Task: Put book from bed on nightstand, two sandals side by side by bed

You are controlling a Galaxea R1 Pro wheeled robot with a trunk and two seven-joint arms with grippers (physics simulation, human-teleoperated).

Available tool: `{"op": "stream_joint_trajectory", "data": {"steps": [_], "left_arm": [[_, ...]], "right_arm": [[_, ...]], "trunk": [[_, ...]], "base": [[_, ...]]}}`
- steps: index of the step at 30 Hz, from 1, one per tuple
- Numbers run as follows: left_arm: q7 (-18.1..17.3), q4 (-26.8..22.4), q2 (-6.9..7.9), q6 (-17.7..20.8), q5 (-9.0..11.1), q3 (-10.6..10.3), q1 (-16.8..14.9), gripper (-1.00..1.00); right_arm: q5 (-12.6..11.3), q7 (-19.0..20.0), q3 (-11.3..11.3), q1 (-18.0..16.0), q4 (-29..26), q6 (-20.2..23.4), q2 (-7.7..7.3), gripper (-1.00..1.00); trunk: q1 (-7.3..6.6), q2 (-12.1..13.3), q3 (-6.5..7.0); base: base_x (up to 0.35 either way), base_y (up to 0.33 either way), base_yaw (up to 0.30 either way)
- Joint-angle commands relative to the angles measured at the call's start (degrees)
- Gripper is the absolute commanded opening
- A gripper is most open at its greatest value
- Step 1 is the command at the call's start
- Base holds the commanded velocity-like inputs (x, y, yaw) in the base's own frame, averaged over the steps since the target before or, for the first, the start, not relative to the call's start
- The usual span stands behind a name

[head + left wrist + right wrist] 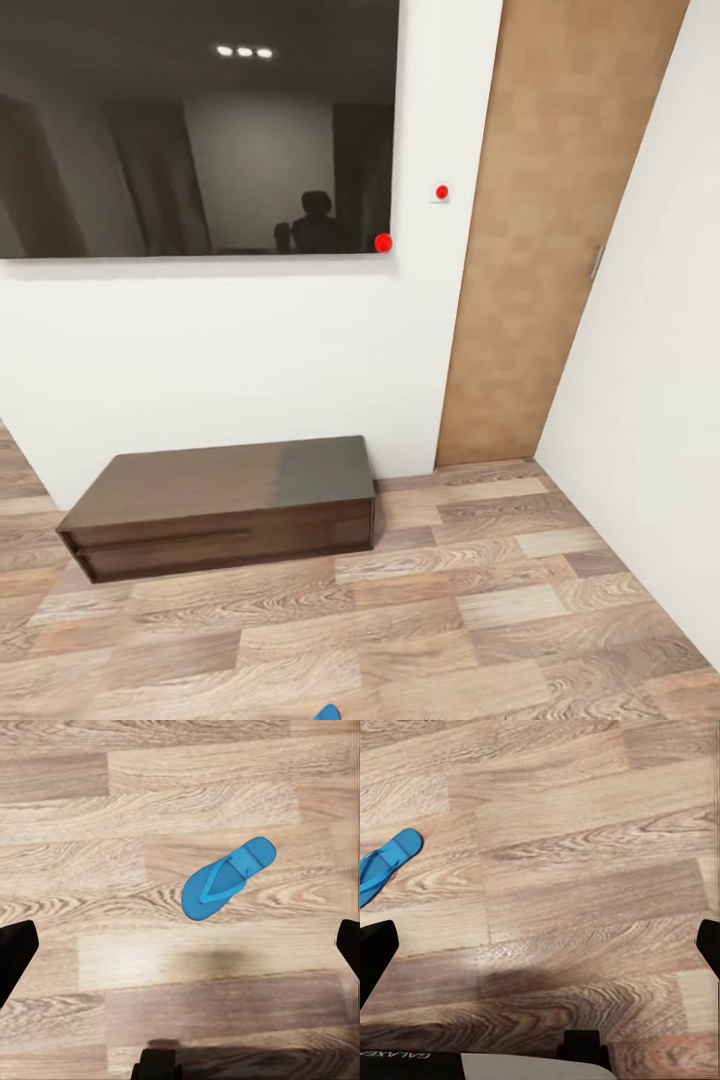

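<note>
Here, blue sandal (227, 878) flat on plank floor (150, 810), cropped in head view.

The floor (480, 620) is wood plank with strong, wavy grain and a soft sheen, patchy in tone from pale to brown. The long low cabinet (225, 505) is dark brown wood, its top glossy enough to reflect light. The door (545, 230) looks like matt, lighter wood veneer. The wall (200, 350) is smooth, matt white. The dark panel (190, 125) is glossy and mirror-like. The sandal (225, 879) looks smooth, matt blue rubber or plastic.
</note>
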Motion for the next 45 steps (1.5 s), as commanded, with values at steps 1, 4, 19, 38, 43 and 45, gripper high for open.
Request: {"op": "stream_joint_trajectory", "data": {"steps": [1,4,19,38,43,45], "left_arm": [[0.0,0.0,-0.04,-0.2,0.0,0.2,0.0,1.00],[0.0,0.0,-0.04,-0.2,0.0,0.2,0.0,1.00],[0.0,0.0,-0.04,-0.2,0.0,0.2,0.0,1.00],[0.0,0.0,-0.04,-0.2,0.0,0.2,0.0,1.00],[0.0,0.0,-0.04,-0.2,0.0,0.2,0.0,1.00],[0.0,0.0,-0.04,-0.2,0.0,0.2,0.0,1.00]], "right_arm": [[0.0,0.5,-0.3,0.0,-0.1,-0.1,0.04,1.00],[0.0,0.5,-0.3,0.0,0.0,-0.1,0.04,1.00],[0.0,0.5,-0.3,0.0,0.0,-0.1,0.04,1.00],[0.0,0.5,-0.3,0.0,0.0,-0.1,0.04,1.00],[0.0,0.5,-0.3,0.0,0.0,-0.1,0.04,1.00],[0.1,0.5,-0.3,0.0,0.0,-0.1,0.04,1.00]], "trunk": [[0.00,0.0,-0.04],[0.00,0.0,-0.04],[0.00,0.0,-0.04],[0.00,0.0,-0.04],[0.00,0.0,-0.04],[0.00,0.0,-0.04]], "base": [[0.000,0.000,-0.265],[0.000,0.000,-0.272],[0.000,0.000,-0.281],[0.000,0.000,-0.281],[0.000,0.000,-0.281],[0.000,0.000,-0.281]]}}
